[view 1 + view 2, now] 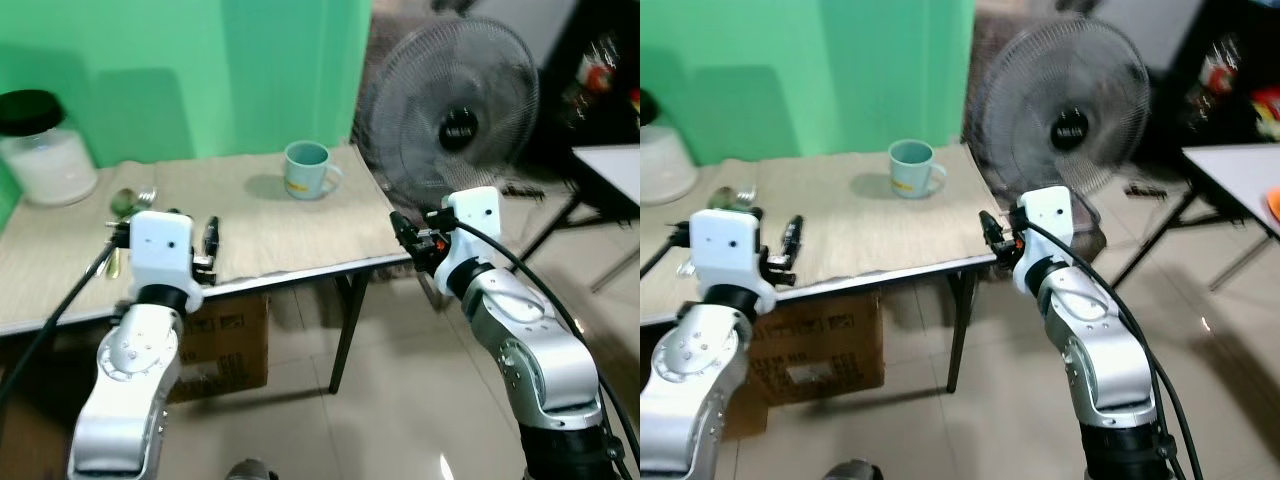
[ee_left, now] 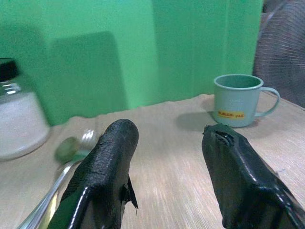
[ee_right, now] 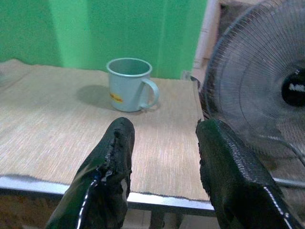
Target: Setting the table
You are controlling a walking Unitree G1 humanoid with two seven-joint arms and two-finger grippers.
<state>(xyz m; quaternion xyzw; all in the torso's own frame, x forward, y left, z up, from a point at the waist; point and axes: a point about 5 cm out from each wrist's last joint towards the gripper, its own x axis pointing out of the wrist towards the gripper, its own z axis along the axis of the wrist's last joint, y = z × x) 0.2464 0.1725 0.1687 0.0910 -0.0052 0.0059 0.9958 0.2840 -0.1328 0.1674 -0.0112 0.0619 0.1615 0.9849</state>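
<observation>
A teal mug (image 1: 308, 169) stands upright near the back right of a table covered with a woven mat (image 1: 260, 230). A metal spoon (image 2: 71, 151) and a fork lie on the mat at the left. My left gripper (image 2: 169, 133) hovers well above the mat's front left part, just right of the cutlery, open with nothing between its fingers. My right gripper (image 3: 164, 126) is held at the table's front right corner and points toward the mug (image 3: 127, 84); it is open and holds nothing.
A glass jar (image 1: 45, 150) with white contents and a black lid stands at the table's back left. A standing fan (image 1: 455, 110) is right of the table, close to my right arm. A cardboard box (image 1: 225, 345) sits under the table. A white table (image 1: 610, 165) is at far right.
</observation>
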